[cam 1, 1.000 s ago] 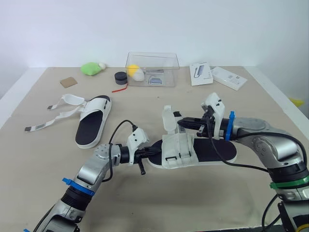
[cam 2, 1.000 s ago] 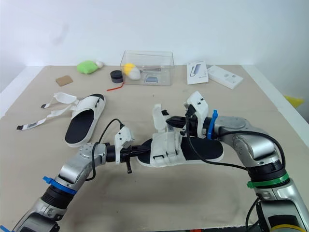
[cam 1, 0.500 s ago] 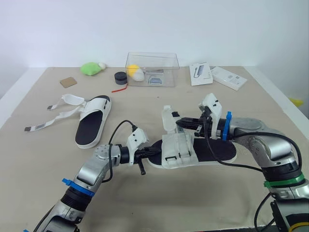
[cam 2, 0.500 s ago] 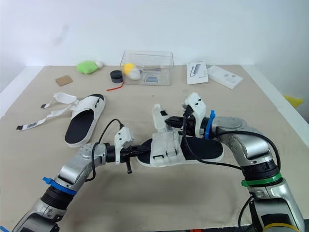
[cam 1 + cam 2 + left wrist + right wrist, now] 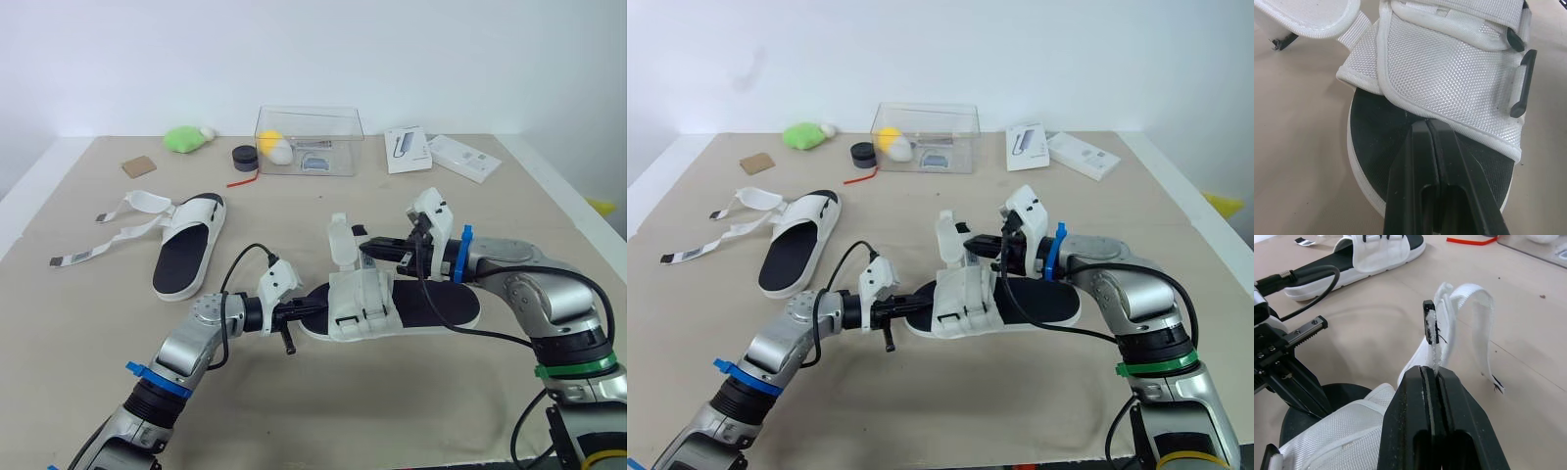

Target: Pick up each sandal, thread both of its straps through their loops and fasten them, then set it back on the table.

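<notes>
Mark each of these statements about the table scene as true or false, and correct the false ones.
1. The right gripper is shut on a white strap of the near sandal. True.
2. The left gripper is wide open. False: its fingers are together, with the tips over that sandal's black footbed.
3. The second sandal lies on the table with its straps unfastened. True.
4. The green object sits inside the clear box. False: it lies on the table, to the robot's left of the box.
5. The clear box stands at the table's near edge. False: it stands at the far side.
</notes>
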You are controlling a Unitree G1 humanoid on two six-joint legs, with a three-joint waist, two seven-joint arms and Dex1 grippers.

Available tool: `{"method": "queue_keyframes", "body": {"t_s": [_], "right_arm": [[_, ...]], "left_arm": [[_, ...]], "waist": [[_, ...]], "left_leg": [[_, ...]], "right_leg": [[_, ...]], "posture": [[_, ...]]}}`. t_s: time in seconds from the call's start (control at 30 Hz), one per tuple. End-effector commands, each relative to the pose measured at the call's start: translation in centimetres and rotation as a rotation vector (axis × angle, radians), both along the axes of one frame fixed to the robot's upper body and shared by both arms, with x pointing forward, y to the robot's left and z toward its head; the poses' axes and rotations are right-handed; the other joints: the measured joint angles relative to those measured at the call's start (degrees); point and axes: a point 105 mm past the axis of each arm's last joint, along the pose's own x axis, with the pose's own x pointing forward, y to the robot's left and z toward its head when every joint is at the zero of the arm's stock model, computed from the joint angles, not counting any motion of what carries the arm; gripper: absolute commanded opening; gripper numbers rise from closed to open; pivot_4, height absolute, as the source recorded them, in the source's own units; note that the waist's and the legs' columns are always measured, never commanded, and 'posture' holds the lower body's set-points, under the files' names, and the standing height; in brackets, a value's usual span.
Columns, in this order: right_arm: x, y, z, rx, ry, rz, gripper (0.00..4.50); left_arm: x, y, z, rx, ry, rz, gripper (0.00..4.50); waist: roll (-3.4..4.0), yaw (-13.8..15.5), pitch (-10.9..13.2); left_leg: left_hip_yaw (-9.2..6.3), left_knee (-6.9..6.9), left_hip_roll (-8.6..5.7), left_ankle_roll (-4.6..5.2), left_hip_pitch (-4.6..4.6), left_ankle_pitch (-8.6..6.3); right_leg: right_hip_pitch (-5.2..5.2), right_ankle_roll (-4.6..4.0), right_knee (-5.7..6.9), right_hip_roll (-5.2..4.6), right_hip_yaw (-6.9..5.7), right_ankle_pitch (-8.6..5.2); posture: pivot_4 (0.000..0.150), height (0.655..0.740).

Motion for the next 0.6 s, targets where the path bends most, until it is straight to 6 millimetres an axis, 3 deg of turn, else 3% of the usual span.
{"method": "queue_keyframes", "body": {"t_s": [0.03,0.53,0.6], "right_arm": [[0.8,-1.3,1.3,-0.009,-0.067,-0.064,0.05],[1.3,-1.8,-0.7,-0.093,-0.049,-0.103,0.05],[1.4,-2.0,-1.1,-0.121,-0.055,-0.111,0.56]], "left_arm": [[-0.8,0.4,-2.8,0.081,0.089,0.005,0.00],[-0.7,0.4,-2.8,0.080,0.088,0.006,0.00],[-0.6,0.4,-2.7,0.081,0.086,0.007,0.00]], "waist": [[0.00,0.0,0.0],[0.00,0.0,0.0],[0.00,0.0,0.0]], "left_leg": [[0.00,0.00,0.00,0.00,0.00,0.00],[-0.02,-0.01,0.01,0.00,-0.01,0.00],[-0.02,-0.01,0.01,0.00,-0.01,0.00]], "right_leg": [[0.00,0.00,0.00,0.00,0.00,0.00],[-0.01,-0.01,-0.02,0.01,-0.01,-0.01],[-0.01,-0.01,-0.02,0.01,-0.01,-0.01]], "posture": [[0.150,0.7400],[0.150,0.7400],[0.150,0.7400]]}}
